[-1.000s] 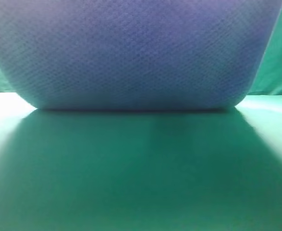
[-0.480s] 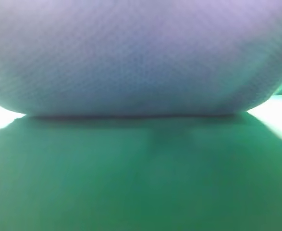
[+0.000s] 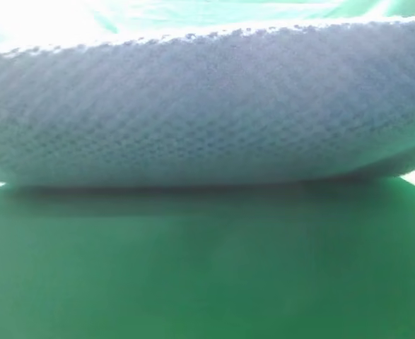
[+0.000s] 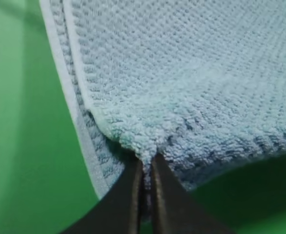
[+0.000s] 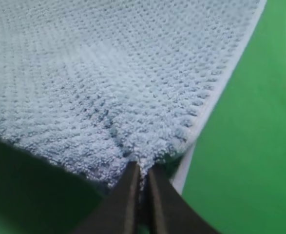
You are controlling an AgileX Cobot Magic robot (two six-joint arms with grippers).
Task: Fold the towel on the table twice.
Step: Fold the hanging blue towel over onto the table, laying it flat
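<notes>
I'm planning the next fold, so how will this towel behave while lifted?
Likely floppy: the towel sags between the left hand and right hand. Its thick waffle weave probably grips well and shouldn't slip.

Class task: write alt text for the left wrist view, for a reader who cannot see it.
The left end effector, its two dark fingers shut, pinches a corner of the blue-grey waffle-knit towel. The towel spreads up and right, with a second hemmed layer showing along its left edge, above the plain green table.

you've got the flat green table (image 3: 207, 282), the waffle-knit blue-grey towel (image 3: 207, 120) draped right down onto it, dark shadow underneath
</notes>
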